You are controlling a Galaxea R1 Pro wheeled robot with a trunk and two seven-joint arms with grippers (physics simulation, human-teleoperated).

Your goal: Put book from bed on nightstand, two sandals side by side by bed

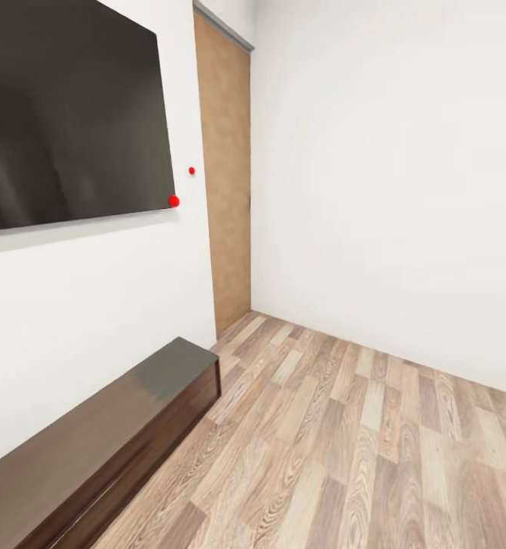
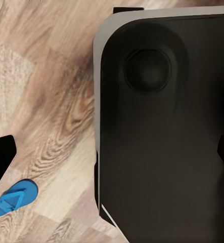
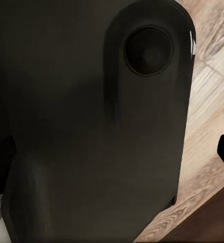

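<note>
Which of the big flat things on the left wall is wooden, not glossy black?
The door, the tall tan panel in the corner. The screen beside it is dark and shiny.

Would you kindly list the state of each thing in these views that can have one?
Door: closed.
Wall screen: dark, off.
Long low bench: standing against the wall, top bare.
Blue sandal: lying flat on the wood floor, strap up, beside the robot's dark base.
Hands: open or shut cannot be told.
</note>
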